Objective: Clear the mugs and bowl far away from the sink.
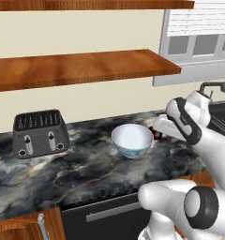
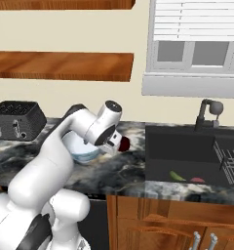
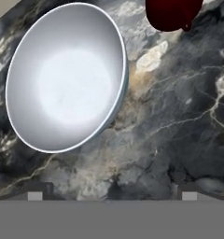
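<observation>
Marbled black-grey stone bench [image 1: 86, 171] carries the large round white bowl with pale blue-grey outside [image 1: 132, 139] | dark red mug [image 3: 172, 13] stands just beside bowl, sink side | two-finger tool [image 3: 112, 196] spread wide, holding nothing, poised above bare bench | you find bowl ahead-left of tool, mug ahead-right, both apart from fingertips.
</observation>
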You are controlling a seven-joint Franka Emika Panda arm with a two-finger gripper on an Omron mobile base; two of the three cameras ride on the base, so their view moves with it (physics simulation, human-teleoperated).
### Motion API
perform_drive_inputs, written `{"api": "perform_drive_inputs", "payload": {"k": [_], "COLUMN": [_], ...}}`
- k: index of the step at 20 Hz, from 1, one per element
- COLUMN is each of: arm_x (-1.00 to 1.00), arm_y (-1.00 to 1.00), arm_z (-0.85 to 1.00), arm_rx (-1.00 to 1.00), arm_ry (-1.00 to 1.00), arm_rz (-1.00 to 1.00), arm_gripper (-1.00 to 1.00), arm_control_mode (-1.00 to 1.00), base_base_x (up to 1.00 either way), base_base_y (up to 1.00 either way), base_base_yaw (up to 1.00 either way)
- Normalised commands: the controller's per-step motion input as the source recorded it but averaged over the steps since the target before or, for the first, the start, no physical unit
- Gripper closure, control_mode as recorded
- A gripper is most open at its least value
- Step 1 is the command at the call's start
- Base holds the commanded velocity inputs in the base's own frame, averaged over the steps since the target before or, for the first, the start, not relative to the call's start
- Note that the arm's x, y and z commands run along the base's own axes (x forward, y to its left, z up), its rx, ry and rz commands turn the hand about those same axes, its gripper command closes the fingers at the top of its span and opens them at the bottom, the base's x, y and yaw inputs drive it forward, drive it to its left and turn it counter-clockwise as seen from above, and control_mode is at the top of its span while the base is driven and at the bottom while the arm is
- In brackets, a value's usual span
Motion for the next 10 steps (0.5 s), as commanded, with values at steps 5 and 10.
{"api": "perform_drive_inputs", "payload": {"k": [5, 10], "arm_x": [0.27, 0.16], "arm_y": [0.03, 0.01], "arm_z": [-0.33, -0.17], "arm_rx": [0.0, 0.0], "arm_ry": [-0.02, -0.07], "arm_rz": [-0.02, -0.03], "arm_gripper": [-1.0, -1.0], "arm_control_mode": [-1.0, -1.0], "base_base_x": [0.0, 0.0], "base_base_y": [0.0, 0.0], "base_base_yaw": [0.0, 0.0]}}
